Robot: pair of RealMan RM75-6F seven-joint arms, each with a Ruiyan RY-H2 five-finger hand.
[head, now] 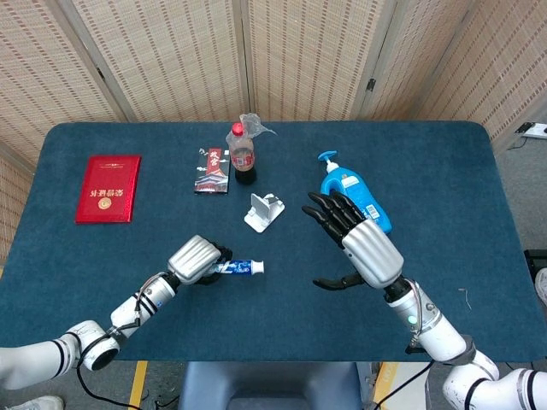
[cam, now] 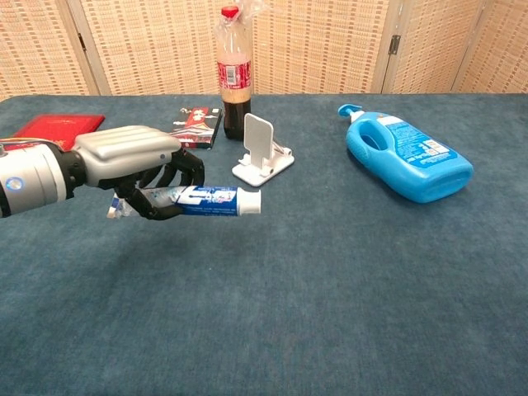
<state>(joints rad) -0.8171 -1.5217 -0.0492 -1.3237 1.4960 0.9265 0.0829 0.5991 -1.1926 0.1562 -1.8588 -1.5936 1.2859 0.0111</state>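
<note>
Holding a toothpaste tube (cam: 202,200) low over the near-left part of the blue table (head: 479,171), gripped in the left hand (head: 195,259), white cap pointing right.

Lifted and carried, as judged from the chest view, where the tube hangs level just above the cloth rather than lying on it; not yet set down. Right hand (head: 359,243) raised near the middle right, fingers spread, holding nothing, well apart from the tube. Behind the tube: a white phone stand (cam: 262,153), upright; farther back a cola bottle (cam: 234,78) beside a small printed packet (head: 211,172). Far left, a red booklet (head: 108,188). Right of the stand, a blue pump bottle (cam: 409,163) on its side.
</note>
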